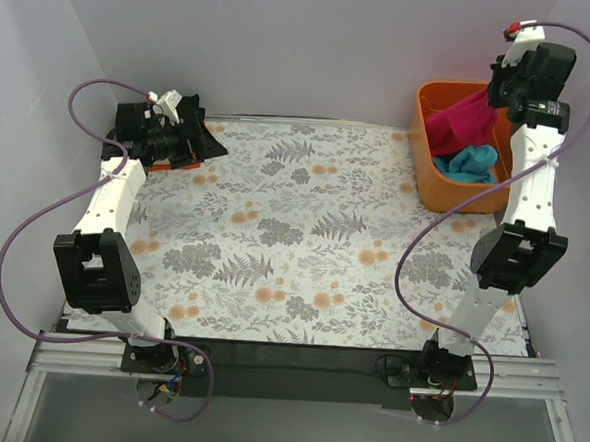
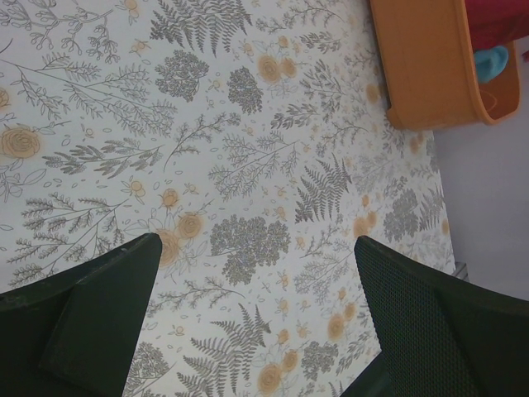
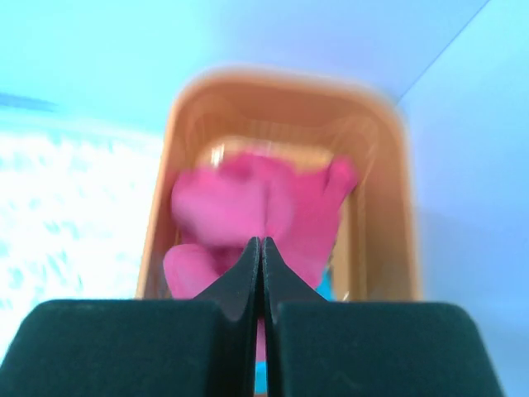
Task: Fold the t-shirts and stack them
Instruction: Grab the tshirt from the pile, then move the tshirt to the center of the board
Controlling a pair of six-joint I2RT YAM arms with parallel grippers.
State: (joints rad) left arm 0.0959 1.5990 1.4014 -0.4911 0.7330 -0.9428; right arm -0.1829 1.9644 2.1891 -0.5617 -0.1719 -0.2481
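A magenta-pink t-shirt (image 1: pixel 457 127) hangs bunched above the orange basket (image 1: pixel 457 196) at the far right, drawn up toward my right gripper (image 1: pixel 494 95). In the right wrist view the gripper (image 3: pixel 261 241) is shut, with a strip of the pink t-shirt (image 3: pixel 240 207) pinched between its fingers. A teal-blue t-shirt (image 1: pixel 471 164) lies in the basket beneath it. My left gripper (image 1: pixel 194 135) hovers over the far left of the table, wide open (image 2: pixel 256 240) and holding nothing. Other t-shirts are out of view.
The table carries a floral-patterned cloth (image 1: pixel 294 241). The basket (image 2: pixel 430 66) shows at the top right of the left wrist view, with teal cloth (image 2: pixel 493 59) inside. White walls close in the back and sides. Purple cables loop beside both arms.
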